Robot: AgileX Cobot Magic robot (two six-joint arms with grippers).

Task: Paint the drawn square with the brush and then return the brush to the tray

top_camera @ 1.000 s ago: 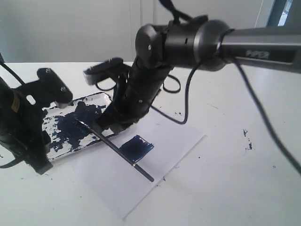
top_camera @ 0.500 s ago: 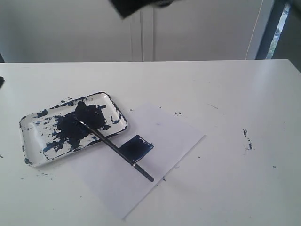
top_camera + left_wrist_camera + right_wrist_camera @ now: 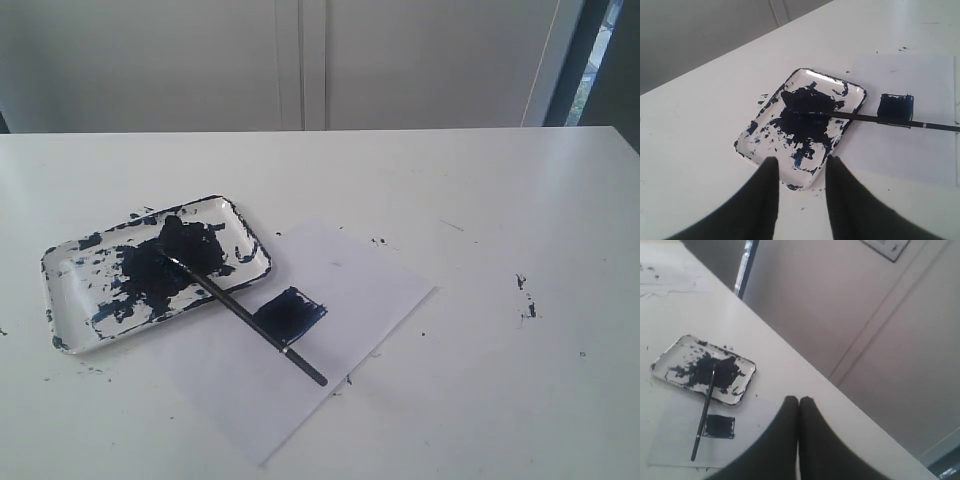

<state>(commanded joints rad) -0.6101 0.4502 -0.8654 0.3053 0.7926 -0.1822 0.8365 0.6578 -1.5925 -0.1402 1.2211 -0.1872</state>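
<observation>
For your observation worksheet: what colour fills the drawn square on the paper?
Dark blue, a solid fill. The drawn square shows best in the left wrist view.

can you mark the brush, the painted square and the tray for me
the brush [image 3: 245,318], exterior view, middle of its black handle
the drawn square [image 3: 298,308], exterior view, centre of its dark-blue fill
the tray [image 3: 72,300], exterior view, bare white patch near its left end

Left fingers [image 3: 759,200] apart, empty; right fingers [image 3: 786,440] together.
</observation>
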